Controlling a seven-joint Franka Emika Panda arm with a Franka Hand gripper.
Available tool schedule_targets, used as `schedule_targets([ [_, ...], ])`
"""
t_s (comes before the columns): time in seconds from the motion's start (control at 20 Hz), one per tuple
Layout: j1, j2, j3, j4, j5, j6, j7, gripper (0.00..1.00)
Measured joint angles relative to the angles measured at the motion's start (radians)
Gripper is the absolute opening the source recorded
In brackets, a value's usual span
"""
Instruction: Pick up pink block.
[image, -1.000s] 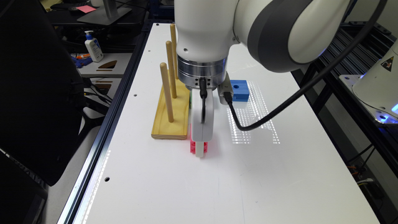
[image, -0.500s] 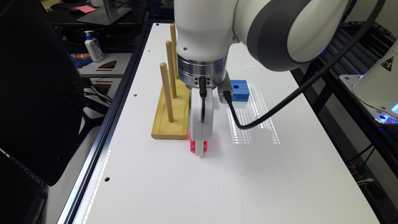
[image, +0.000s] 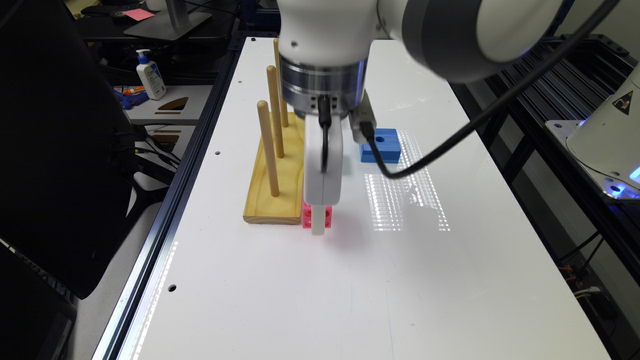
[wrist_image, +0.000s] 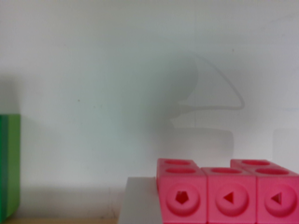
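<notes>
In the exterior view, we start at that view's left. A lotion bottle (image: 150, 74) stands on a side bench beyond the table edge. We then come to the white table (image: 310, 290), which runs away from the camera. On it lies a wooden base (image: 280, 187) carrying three upright pegs (image: 268, 148) in a row.

Just beside the near corner of that base, on its right in this view, we find the pink block (image: 323, 216). It is held just above the table surface, close to or touching the base; we cannot tell which. The gripper (image: 318, 226) stands directly over the block, with the white part past the wrist pointing straight down and its tip in front of the block, level with it. A black cable (image: 450, 145) leaves the wrist and loops off toward the exterior view's right.

Farther right and farther back, a blue block (image: 382, 145) with a round hole on top lies on the table, well apart from the pink block.

In the wrist view, we see the pink block (wrist_image: 227, 191) as a row of joined cubes with round openings, held in the gripper close to the camera. A green block (wrist_image: 9, 165) appears at the edge of this picture. The gripper is closed on the pink block.
</notes>
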Motion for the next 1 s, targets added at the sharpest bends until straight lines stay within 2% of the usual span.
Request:
schedule_targets([
  [0.15,0.000,-0.028,0.003,-0.001,0.0000,-0.031,0.005,0.00],
  [0.4,0.000,-0.055,0.005,-0.001,0.0000,-0.049,0.007,0.00],
  [0.6,0.000,-0.118,0.011,-0.002,0.0009,-0.111,0.015,0.00],
  [0.8,0.000,-0.148,0.014,-0.001,0.0012,-0.135,0.018,0.00],
  [1.0,-0.001,-0.212,0.017,0.001,0.0066,-0.193,0.018,0.00],
])
